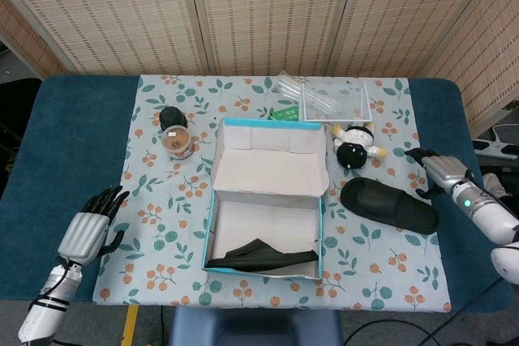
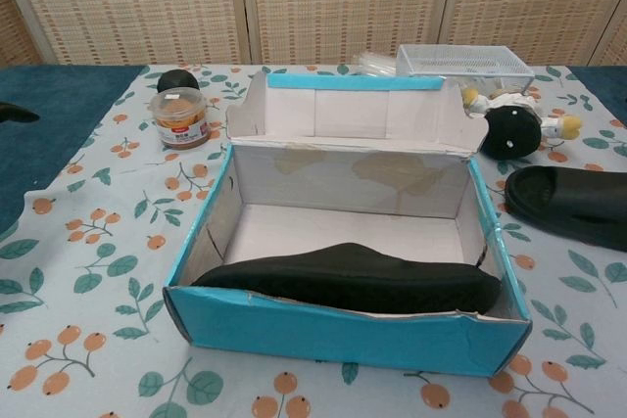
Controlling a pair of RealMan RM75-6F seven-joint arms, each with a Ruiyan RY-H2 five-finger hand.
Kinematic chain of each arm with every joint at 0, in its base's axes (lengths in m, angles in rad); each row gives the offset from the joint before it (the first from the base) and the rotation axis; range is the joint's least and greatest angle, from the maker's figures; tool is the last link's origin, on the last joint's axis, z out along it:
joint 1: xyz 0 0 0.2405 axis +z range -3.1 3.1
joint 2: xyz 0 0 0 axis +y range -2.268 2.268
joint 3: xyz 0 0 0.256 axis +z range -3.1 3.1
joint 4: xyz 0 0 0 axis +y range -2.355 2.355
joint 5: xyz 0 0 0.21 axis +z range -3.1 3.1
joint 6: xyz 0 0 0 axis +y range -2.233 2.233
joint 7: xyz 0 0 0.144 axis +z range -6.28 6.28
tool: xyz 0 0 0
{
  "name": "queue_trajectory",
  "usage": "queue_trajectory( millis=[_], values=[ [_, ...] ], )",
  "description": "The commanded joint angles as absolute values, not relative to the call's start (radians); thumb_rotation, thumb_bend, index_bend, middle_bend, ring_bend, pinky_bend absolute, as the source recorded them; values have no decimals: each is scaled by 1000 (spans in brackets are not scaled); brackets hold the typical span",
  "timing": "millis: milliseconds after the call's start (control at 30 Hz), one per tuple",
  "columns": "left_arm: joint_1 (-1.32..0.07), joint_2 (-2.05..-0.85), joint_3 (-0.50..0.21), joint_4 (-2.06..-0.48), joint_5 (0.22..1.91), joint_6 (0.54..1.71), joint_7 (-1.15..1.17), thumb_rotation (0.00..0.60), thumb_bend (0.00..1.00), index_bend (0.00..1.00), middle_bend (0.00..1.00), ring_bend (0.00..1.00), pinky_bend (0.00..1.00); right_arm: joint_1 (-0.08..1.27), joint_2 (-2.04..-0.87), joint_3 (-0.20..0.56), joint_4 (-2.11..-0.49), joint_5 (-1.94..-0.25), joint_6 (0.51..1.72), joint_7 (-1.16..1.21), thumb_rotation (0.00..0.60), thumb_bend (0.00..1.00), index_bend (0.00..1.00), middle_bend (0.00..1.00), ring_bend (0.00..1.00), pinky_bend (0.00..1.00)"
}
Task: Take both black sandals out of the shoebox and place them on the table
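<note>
A blue shoebox [image 1: 217, 224] [image 2: 343, 338] stands open in the middle of the table, lid flap up at the back. One black sandal [image 1: 261, 256] [image 2: 362, 279] lies inside it against the near wall. The other black sandal [image 1: 388, 205] [image 2: 573, 203] lies flat on the floral cloth right of the box. My right hand [image 1: 434, 169] is just beyond that sandal's far end, apart from it and empty, fingers spread. My left hand [image 1: 87, 228] hovers over the blue table at the near left, fingers extended, holding nothing.
A plush toy [image 1: 353, 146] [image 2: 514, 127] lies behind the freed sandal. A wire tray [image 1: 336, 102] and clear bag sit at the back. A snack jar [image 1: 177, 142] [image 2: 180, 116] and a black lid [image 1: 170, 117] stand left of the box.
</note>
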State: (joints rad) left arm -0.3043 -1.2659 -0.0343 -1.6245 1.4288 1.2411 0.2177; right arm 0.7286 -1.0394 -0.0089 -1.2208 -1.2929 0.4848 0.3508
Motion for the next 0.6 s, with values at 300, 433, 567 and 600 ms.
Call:
queue_trajectory(
  millis=[300,433,567,600],
  values=[
    [-277,-1258,-15,-1616,1463,1289,183,600,454,0,0,0,136,596,-811,17,-1677,-1598,901,499,600,243,0,0,0,135],
    [-263,-1256,-5,-1613,1482,1313,161,600,454,0,0,0,136,619,-769,-2,-1807,-1737,929,485,600,243,0,0,0,133],
    [-252,-1254,4,-1605,1503,1332,137,600,454,0,0,0,137,652,-808,10,-1894,-1779,886,303,600,243,0,0,0,123],
    [-251,-1254,4,-1602,1505,1334,132,600,454,0,0,0,136,664,-823,17,-1910,-1768,864,266,600,243,0,0,0,122]
  ],
)
